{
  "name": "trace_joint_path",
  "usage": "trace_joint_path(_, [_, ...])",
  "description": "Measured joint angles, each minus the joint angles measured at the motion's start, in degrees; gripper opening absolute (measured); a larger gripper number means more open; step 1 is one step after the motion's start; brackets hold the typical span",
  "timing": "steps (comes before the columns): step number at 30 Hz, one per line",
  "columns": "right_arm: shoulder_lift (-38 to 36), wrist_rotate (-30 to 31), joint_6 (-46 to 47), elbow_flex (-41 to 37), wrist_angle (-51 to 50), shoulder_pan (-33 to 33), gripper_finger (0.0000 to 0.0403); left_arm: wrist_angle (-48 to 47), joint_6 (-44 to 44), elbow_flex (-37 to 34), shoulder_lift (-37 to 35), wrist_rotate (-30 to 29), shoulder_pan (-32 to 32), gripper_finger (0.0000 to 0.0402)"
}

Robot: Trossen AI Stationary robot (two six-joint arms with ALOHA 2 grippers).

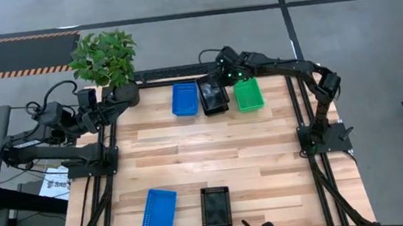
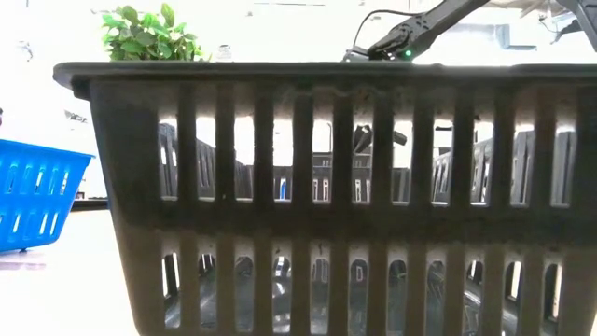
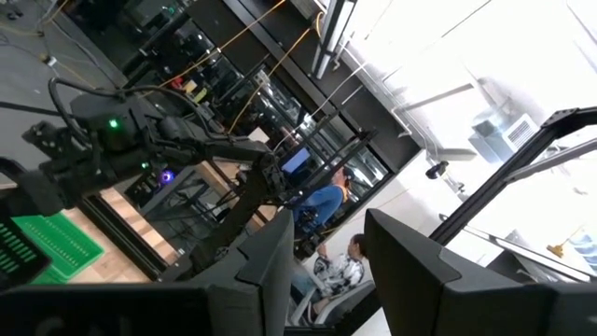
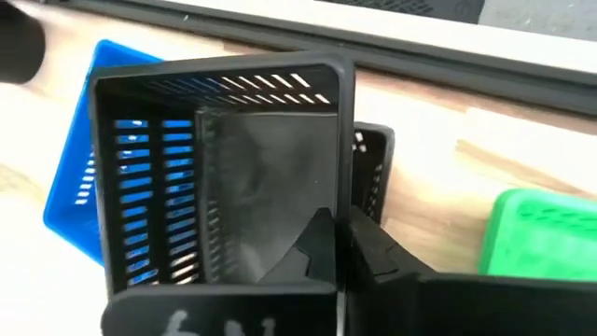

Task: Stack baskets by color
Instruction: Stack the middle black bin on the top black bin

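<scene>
Along the table's far edge stand a blue basket (image 1: 184, 98), a black basket (image 1: 212, 97) and a green basket (image 1: 249, 95). My right gripper (image 1: 222, 81) is over the black one's far end, shut on its wall. The right wrist view shows this black basket (image 4: 224, 177) tilted, with a second black basket (image 4: 373, 173) showing under it. Another blue basket (image 1: 159, 210) and another black basket (image 1: 216, 208) rest on their bottoms near the front edge. My left gripper (image 3: 340, 271) is raised at the table's far left, open and touching nothing. My right gripper pinches one wall of the black basket at its rim (image 4: 344, 201), one finger (image 4: 315, 245) inside the basket and the other (image 4: 375, 254) outside. The fingers slant down from the table's far right. The basket is tilted over the second black basket; whether it hangs clear cannot be told.
A potted green plant (image 1: 104, 58) stands at the far left corner, close to my left arm. The middle of the wooden table (image 1: 213, 153) lies bare between the far row and the two near baskets. A dark rail (image 1: 175, 72) runs along the far edge.
</scene>
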Motion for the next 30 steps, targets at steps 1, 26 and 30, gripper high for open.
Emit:
trace_joint_path(1, [0.0, -0.2, 0.0, 0.0, 0.0, 0.1, 0.0008, 0.0, 0.0, 0.0, 0.0, -0.1, 0.0, 0.0121])
trace_joint_path(26, [0.0, 0.2, 2.2, -5.2, 5.7, 1.1, 0.0064, 0.0, 0.0, 0.0, 0.0, -1.9, 0.0, 0.0121])
trace_joint_path(30, [0.0, 0.2, 1.4, -5.4, 5.7, 1.4, 0.0065, 0.0, 0.0, 0.0, 0.0, -1.9, 0.0, 0.0121])
